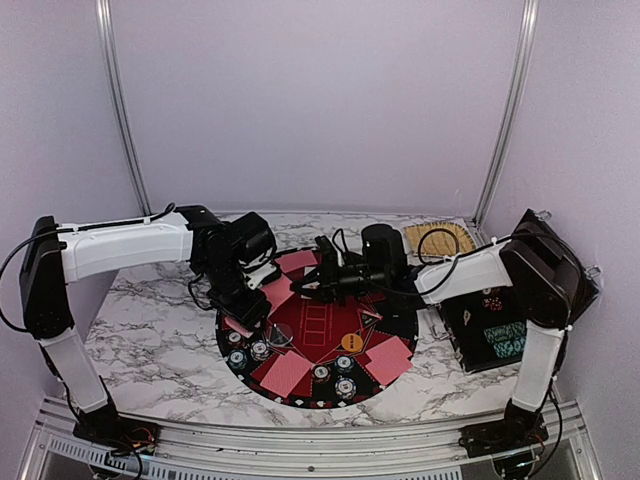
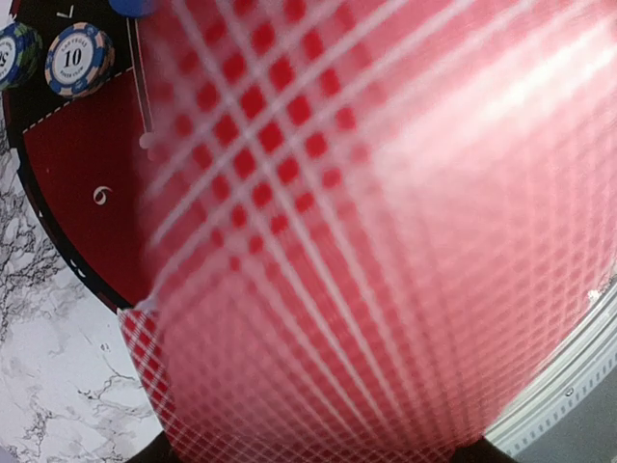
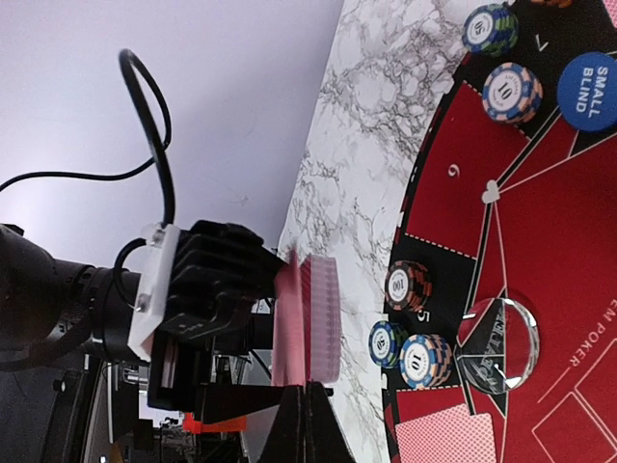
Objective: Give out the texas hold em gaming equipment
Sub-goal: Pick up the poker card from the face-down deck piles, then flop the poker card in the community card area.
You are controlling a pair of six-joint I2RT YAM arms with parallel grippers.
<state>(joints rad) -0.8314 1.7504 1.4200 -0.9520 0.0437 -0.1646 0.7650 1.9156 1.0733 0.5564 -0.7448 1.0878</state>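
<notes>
Left jaws: clamped on a deck of cards [image 3: 313, 318], which stands on edge above the left side of the mat; the deck's pink-red lattice back fills the left wrist view.
Right jaws: pressed together, with their dark tips meeting at the lower edge of the deck; I cannot tell whether a single card is caught between them.
Chips near the deck: three striped chip stacks [image 3: 406, 285] sit close together on the black rim of the mat, just below the held deck.
Clear button [image 3: 496, 333]: flat on the red field, just beside those three stacks.
Farther chips: two more stacks [image 3: 511, 93] on the rim, with the blue Small Blind button [image 3: 588, 92] just beside them.
Orange button [image 1: 351, 341]: on the red field, right of centre.
Dealt cards [image 1: 285, 372]: face down on the near side of the mat, with another group [image 1: 388, 357] to the right.
Mat [image 1: 310, 325]: round, black and red, lying on the bench between the arms.
Bench [image 1: 160, 340]: white marble pattern.
Case [image 1: 490, 330]: black, on the bench to the right of the mat.
</notes>
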